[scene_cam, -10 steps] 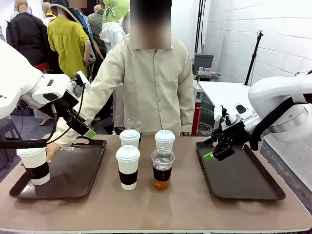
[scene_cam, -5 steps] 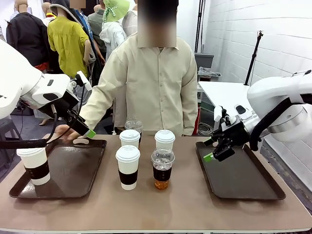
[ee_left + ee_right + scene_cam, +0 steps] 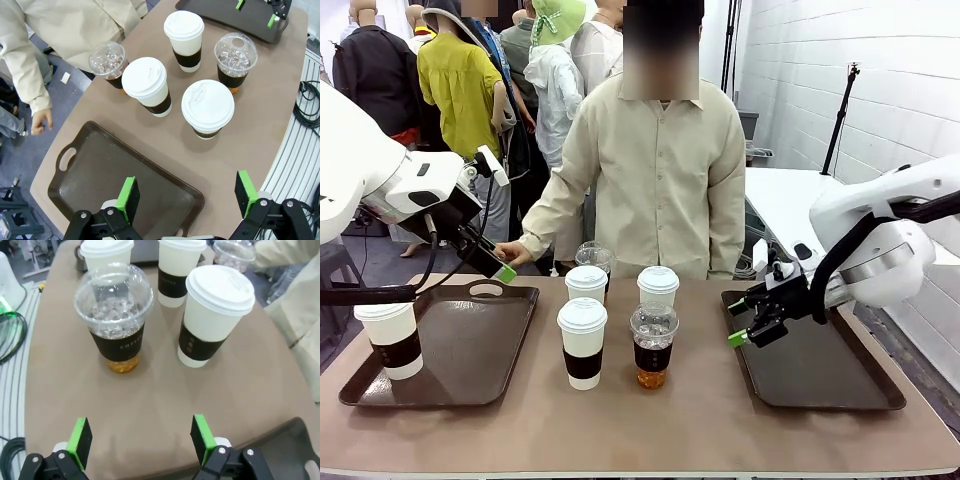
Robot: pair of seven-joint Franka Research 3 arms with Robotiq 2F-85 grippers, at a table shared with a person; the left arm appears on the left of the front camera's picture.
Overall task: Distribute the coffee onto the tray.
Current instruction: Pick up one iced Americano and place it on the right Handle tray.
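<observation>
A sleeved white coffee cup stands on the left tray. Between the trays stand several more coffees: three white lidded cups and two clear dome-lidded cups. My left gripper hangs open above the left tray's far edge, with nothing between its fingers. My right gripper is open at the left edge of the right tray, facing the nearest clear cup and a white cup; its jaws hold nothing.
A person stands at the table's far side, one hand hanging just behind the table near my left gripper. The right tray holds no cups. Bare tabletop lies in front of the cups.
The person's hand has let go of the cup on the left tray and drawn back past the far edge. My right gripper has shifted left and slightly down, toward the cups.
</observation>
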